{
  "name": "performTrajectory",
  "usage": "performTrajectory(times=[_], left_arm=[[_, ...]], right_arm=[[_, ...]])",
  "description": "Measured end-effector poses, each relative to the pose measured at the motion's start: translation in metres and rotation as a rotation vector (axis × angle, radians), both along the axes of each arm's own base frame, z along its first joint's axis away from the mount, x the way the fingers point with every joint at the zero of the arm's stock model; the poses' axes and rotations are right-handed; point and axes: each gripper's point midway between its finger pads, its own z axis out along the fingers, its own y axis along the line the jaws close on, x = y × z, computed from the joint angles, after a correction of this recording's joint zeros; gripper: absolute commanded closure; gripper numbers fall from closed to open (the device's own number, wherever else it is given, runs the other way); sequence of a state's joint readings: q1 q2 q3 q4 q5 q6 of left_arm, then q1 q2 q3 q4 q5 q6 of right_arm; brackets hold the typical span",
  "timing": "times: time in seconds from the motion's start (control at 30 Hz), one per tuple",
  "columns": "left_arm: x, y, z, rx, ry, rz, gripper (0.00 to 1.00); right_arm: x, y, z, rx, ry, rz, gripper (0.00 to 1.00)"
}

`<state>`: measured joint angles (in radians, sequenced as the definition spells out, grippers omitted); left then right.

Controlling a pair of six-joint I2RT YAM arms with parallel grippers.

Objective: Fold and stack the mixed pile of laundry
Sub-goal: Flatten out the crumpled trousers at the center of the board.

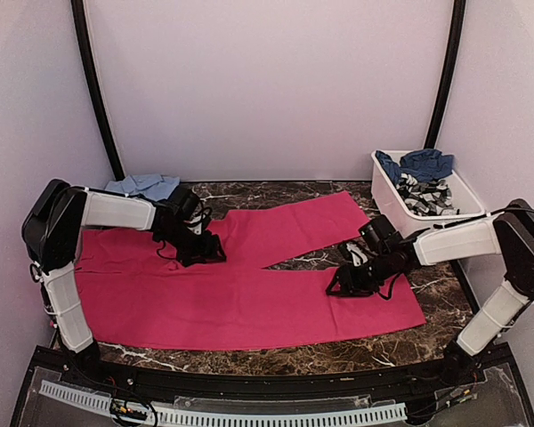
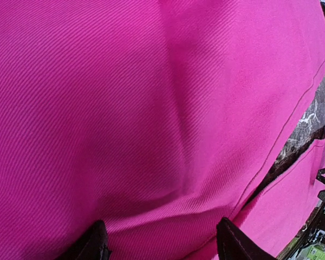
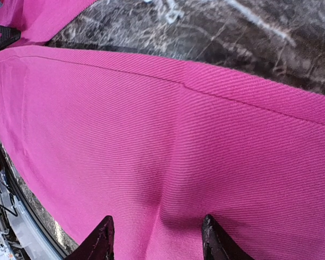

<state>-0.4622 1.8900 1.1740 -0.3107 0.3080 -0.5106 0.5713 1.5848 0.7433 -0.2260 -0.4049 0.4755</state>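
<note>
1. I am judging the first fold to be starting: the magenta trousers (image 1: 249,307) are lying spread on the counter (image 1: 276,356).
2. The left pincer (image 1: 202,251) and right pincer (image 1: 344,285) are resting parted on the cloth, seemingly not pinching.
3. The next move calls for closing on one leg and lifting it over.

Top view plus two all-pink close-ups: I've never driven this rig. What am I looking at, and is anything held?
The top view is from a fixed camera above and behind two robot arms. Each close-up is from a wrist camera, looking past that arm's two dark fingers. The pink is trousers spread flat on the marble table. A light blue shirt lies back left; a white tub back right holds a dark blue garment and a patterned garment. The left gripper and right gripper both stand open, low on the trousers; nothing is lifted.
</note>
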Motion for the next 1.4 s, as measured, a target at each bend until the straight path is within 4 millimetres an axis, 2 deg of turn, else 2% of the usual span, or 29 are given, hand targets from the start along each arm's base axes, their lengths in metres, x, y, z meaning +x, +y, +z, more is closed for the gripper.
performTrajectory(times=[0.13,0.23,0.37,0.43,0.47,0.53,0.67,0.8,0.83,0.93,1.1,1.3,1.4], left_arm=[[-0.002,0.011,0.003,0.061,0.006,-0.016,0.30],[0.006,0.005,0.019,0.089,-0.037,-0.057,0.29],[0.040,-0.033,0.066,0.045,-0.186,-0.128,0.29],[0.063,-0.060,0.088,0.013,-0.265,-0.164,0.29],[0.070,-0.070,0.091,0.005,-0.286,-0.178,0.29],[0.082,-0.091,0.089,-0.003,-0.309,-0.211,0.29],[0.090,-0.123,0.056,0.011,-0.288,-0.278,0.30],[0.080,-0.144,0.010,0.057,-0.225,-0.358,0.30],[0.077,-0.150,0.004,0.068,-0.228,-0.384,0.30],[0.065,-0.165,0.006,0.081,-0.246,-0.453,0.32],[0.027,-0.183,-0.004,0.112,-0.249,-0.594,0.37],[-0.021,-0.173,-0.005,0.092,-0.229,-0.704,0.35],[-0.036,-0.166,-0.002,0.072,-0.210,-0.730,0.31]], right_arm=[[-0.021,0.005,0.002,0.018,0.037,0.014,0.48],[-0.036,-0.003,0.008,0.001,0.078,0.005,0.47],[-0.040,-0.015,0.033,-0.011,0.045,-0.014,0.46],[-0.030,-0.022,0.049,-0.012,0.002,-0.037,0.46],[-0.022,-0.026,0.055,-0.014,-0.021,-0.054,0.46],[-0.006,-0.035,0.066,-0.019,-0.059,-0.085,0.46],[0.019,-0.050,0.082,-0.038,-0.117,-0.122,0.46],[0.045,-0.060,0.106,-0.042,-0.195,-0.142,0.46],[0.052,-0.062,0.112,-0.041,-0.212,-0.148,0.46],[0.074,-0.063,0.126,-0.039,-0.258,-0.151,0.46],[0.108,-0.056,0.139,-0.043,-0.305,-0.135,0.46],[0.149,-0.036,0.134,-0.031,-0.320,-0.098,0.48],[0.174,-0.021,0.118,-0.012,-0.307,-0.077,0.49]])
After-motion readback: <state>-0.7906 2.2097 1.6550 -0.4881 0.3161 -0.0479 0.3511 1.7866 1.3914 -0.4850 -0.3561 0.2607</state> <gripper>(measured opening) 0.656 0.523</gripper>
